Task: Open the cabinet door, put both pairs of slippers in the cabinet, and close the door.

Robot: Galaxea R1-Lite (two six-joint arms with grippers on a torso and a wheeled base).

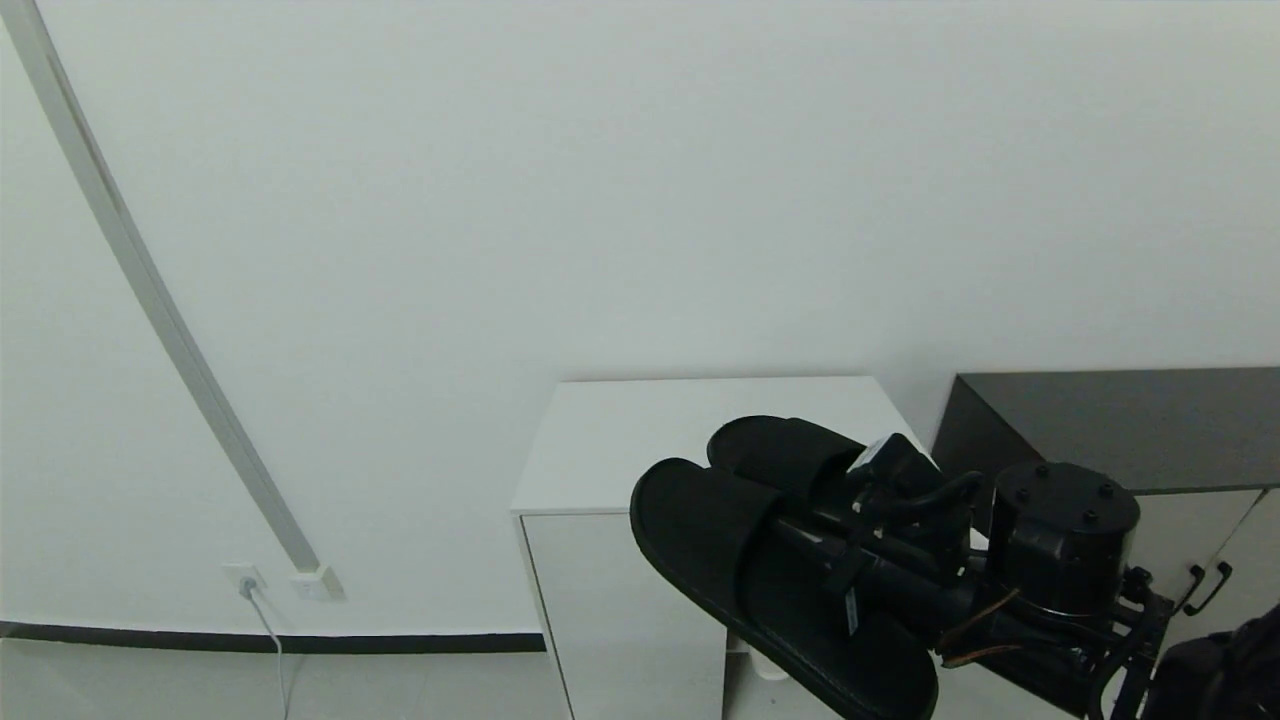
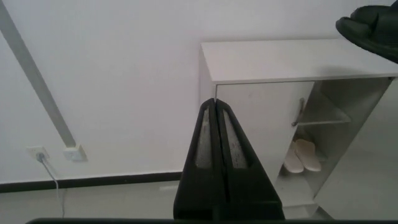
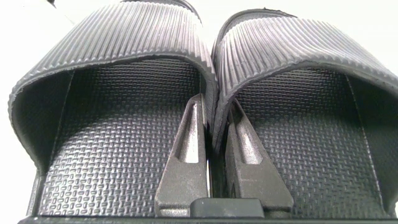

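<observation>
Black slippers (image 3: 118, 43) hung in the air as one pair, side by side, held by the right gripper (image 3: 214, 109). Its two fingers (image 3: 186, 155) were clamped on the inner walls of both slippers, pressed together between them, so one slipper lay on each side of the fingers and the ribbed straps stood just ahead of the tips. Beyond the gripper and lower, the white cabinet (image 1: 690, 430) stood against the wall, and the toes of the pair reached over its top.

The left gripper (image 2: 216, 106) held nothing, and its fingers were together with no gap. Ahead of it was the same cabinet, open on one side next to a front panel with a handle (image 2: 300, 112). A shelf (image 2: 326, 118) and a light pair of slippers (image 2: 303, 155) on a lower one were visible inside.

To the outer side of the right gripper stood a dark sideboard (image 1: 1120, 420). Far to the other side, a wall socket (image 1: 243, 578) sat low on the wall.
</observation>
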